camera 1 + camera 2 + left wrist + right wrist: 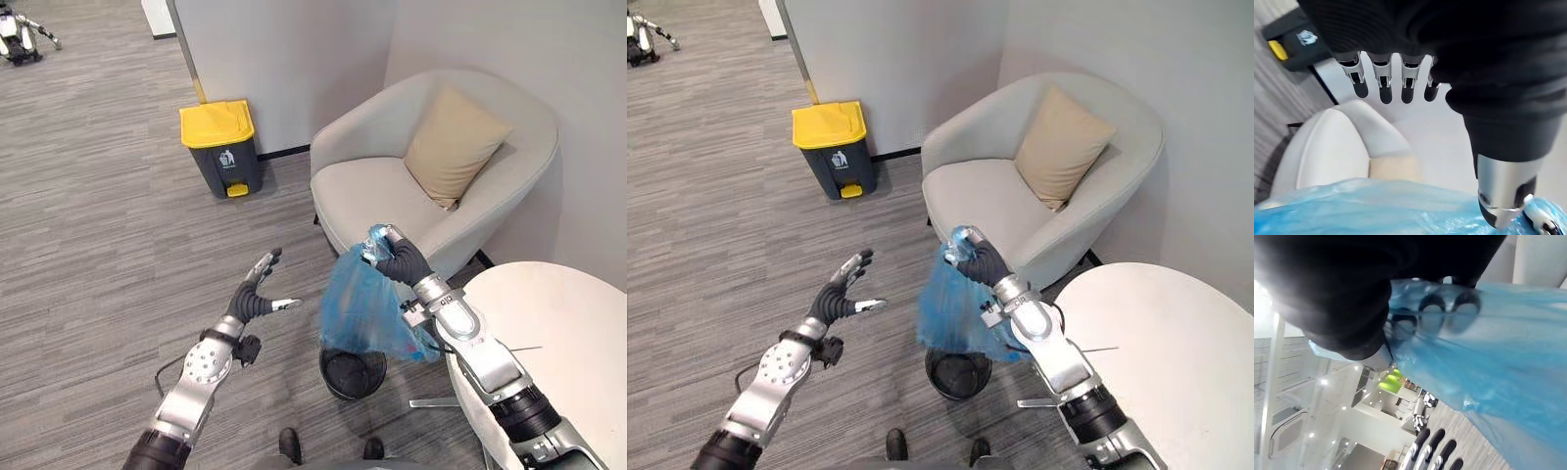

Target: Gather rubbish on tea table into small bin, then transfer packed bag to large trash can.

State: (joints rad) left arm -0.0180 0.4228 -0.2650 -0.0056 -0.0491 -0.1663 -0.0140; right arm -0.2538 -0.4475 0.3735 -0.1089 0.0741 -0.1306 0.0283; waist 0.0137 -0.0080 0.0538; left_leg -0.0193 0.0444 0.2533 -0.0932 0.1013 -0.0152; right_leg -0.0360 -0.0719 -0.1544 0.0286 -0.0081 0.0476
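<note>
Left eye view: crumpled translucent blue bag point(367, 308)

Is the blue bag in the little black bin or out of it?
Out: the right hand holds the blue bag by its top, hanging above the black bin.

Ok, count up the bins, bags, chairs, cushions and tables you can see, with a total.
Bins: 2, the yellow-lidded can and the small bin
Bags: 1, the blue bag in the right hand
Chair: 1
Cushion: 1
Table: 1
Total: 6
</note>
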